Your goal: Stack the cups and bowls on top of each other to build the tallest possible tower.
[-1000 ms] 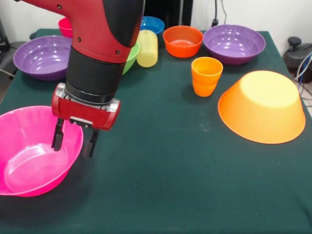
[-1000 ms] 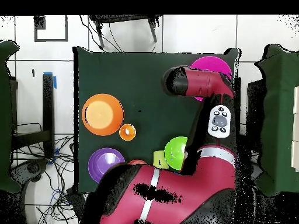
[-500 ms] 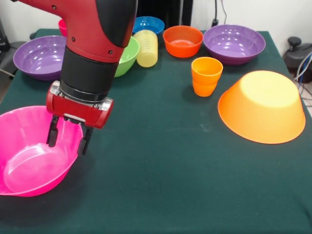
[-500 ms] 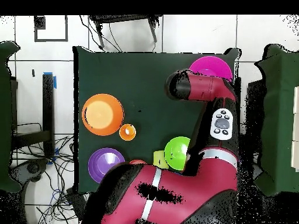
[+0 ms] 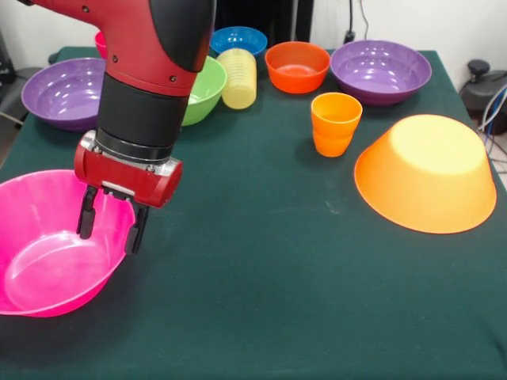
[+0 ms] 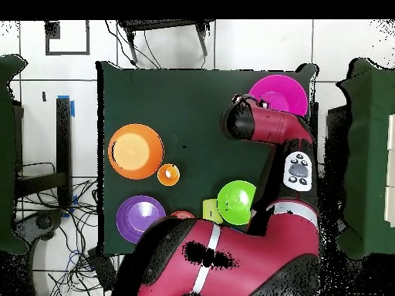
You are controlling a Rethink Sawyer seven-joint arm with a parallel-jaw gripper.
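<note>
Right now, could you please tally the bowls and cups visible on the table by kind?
Bowls: 7 — pink, large orange, green, two purple, blue, orange-red.
Cups: 3 — orange, pale yellow, red.
Total: 10

We see a dark green desk (image 5: 277, 261), pink bowl (image 5: 40, 261), orange bowl (image 5: 428, 174), two purple bowls (image 5: 380, 71), and a ribbed yellow cup (image 5: 239, 77).

Front view looks across the table (image 5: 317, 277) from close by; overhead looks straight down on it.
</note>
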